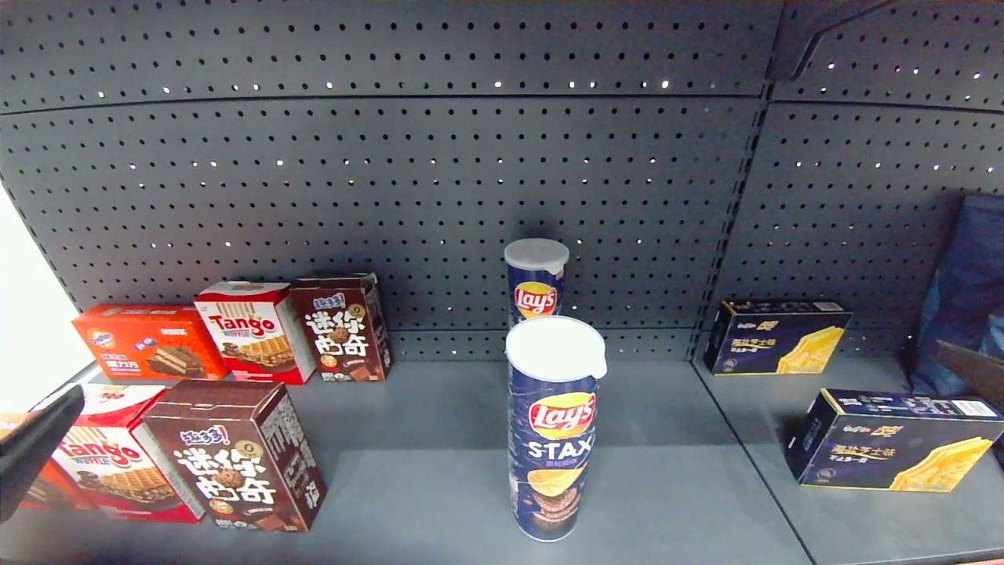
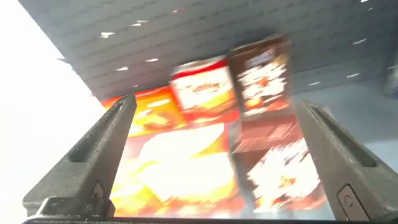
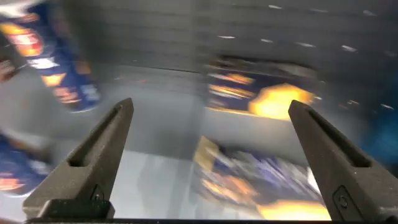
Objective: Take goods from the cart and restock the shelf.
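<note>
Two tall blue chip cans stand mid-shelf, one in front of the other. On the shelf's left are snack boxes: an orange box, a red-and-white wafer box and a brown cookie box at the back, and another wafer box and cookie box in front. My left gripper is open and empty, facing these boxes. My right gripper is open and empty, facing two dark blue boxes, with a chip can off to one side.
The two dark blue boxes with yellow print lie on the right shelf section. A blue bag leans at the far right. A dark pegboard wall backs the grey shelf board, which has free room between the goods.
</note>
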